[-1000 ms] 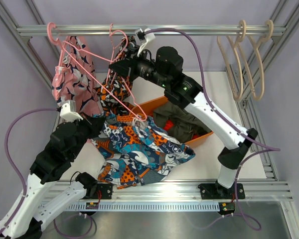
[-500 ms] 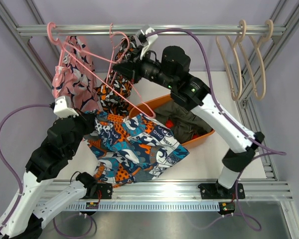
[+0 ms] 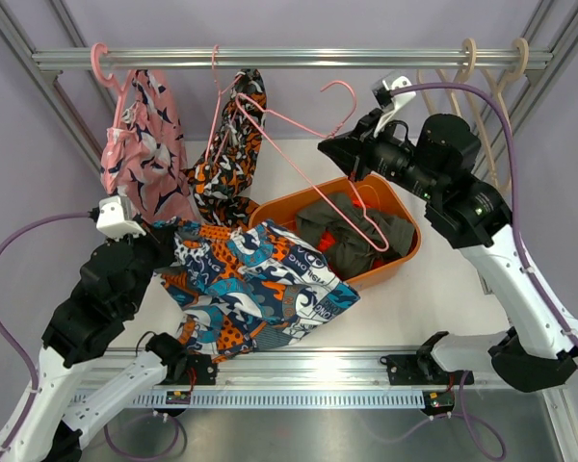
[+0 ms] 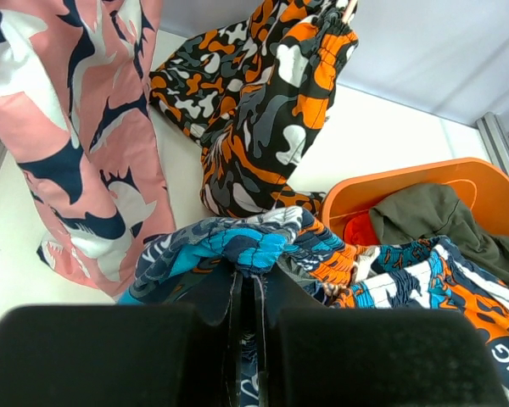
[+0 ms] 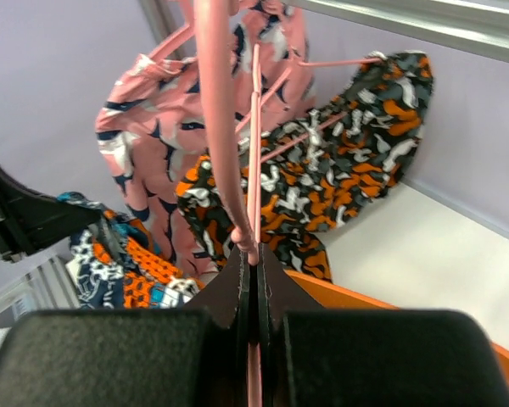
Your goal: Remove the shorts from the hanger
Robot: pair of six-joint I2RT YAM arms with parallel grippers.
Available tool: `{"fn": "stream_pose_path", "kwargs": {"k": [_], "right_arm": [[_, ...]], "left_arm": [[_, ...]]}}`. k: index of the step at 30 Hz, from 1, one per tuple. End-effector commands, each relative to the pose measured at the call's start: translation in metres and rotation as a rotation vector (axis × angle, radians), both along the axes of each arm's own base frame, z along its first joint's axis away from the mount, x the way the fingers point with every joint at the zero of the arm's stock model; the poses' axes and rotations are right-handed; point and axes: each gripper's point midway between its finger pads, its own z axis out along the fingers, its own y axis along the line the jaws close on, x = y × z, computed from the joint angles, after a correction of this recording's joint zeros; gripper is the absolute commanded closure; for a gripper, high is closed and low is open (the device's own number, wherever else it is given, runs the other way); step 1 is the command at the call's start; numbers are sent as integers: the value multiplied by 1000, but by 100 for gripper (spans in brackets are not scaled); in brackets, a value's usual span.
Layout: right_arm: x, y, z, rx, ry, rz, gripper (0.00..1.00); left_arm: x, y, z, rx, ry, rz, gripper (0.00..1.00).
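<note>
The hanger [image 5: 219, 119] is now pulled clear of the printed shorts [image 3: 255, 284] and is pinched tight in the right gripper [image 5: 250, 259] above the bin [image 3: 405, 217]. The shorts are clamped by the left gripper [image 4: 248, 284], beside the bin (this pair is judged freed; other pairs are left hanging).

The tips of the left tool [image 4: 248, 284] are partly buried in a fold of the blue shorts [image 4: 237, 242]; the pink shorts [image 4: 76, 127] run off the top and left edges; the bin [image 4: 407, 178] is cut at the right; a red cloth [image 4: 360, 231] lies mostly hidden under the olive shorts [image 4: 424, 212]; the hanger [image 5: 216, 110] leaves the right wrist view's top edge.
</note>
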Motion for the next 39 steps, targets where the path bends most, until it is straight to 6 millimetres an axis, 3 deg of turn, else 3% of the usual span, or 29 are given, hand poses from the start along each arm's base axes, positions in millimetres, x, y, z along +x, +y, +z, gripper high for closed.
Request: {"fn": "stream_pose_path", "kwargs": {"k": [1,4,6,8,9,10,12,13,14,16,19,25,28,33,35,39], "right_arm": [[34,-9,-41,-80,94,-161,100],[64,-10,-53,-85,143,-277,100],[80,-15,-42,-64,145,-361,100],[100,-7,-49,-65,167,-390,100],[104,-7,-35,-35,148,-402,100],[115,-1,-41,-48,147,-406,100],[126,-1,-22,-10,104,-435,100],[137,5,-29,-30,103,-444,100],[142,3,-16,-10,74,-469,100],[156,6,-20,-27,57,-488,100],[168,3,-12,-13,24,-519,100],[173,-9,-1,5,-26,-555,100],[187,-26,-7,13,7,-597,100],[216,-82,-22,4,67,-706,100],[220,-100,-29,-7,82,-731,100],[219,-156,-35,-23,94,-820,100]], "left_arm": [[2,-1,14,-48,-66,2,100],[1,-3,17,-66,-76,-10,100],[0,-6,18,-72,-74,-23,100],[-1,-6,17,-73,-69,-27,100],[-2,-6,17,-79,-70,-27,100],[-2,-6,17,-82,-69,-30,100],[-4,-7,14,-91,-65,-34,100],[-5,-6,14,-97,-70,-37,100],[-5,-8,12,-99,-65,-44,100],[-6,-8,10,-107,-64,-45,100],[-6,-10,9,-107,-60,-54,100],[-5,-11,7,-103,-61,-58,100],[-2,-14,7,-104,-65,-66,100],[0,-18,7,-100,-62,-76,100],[0,-18,7,-97,-62,-80,100],[1,-19,6,-97,-66,-82,100]]}}
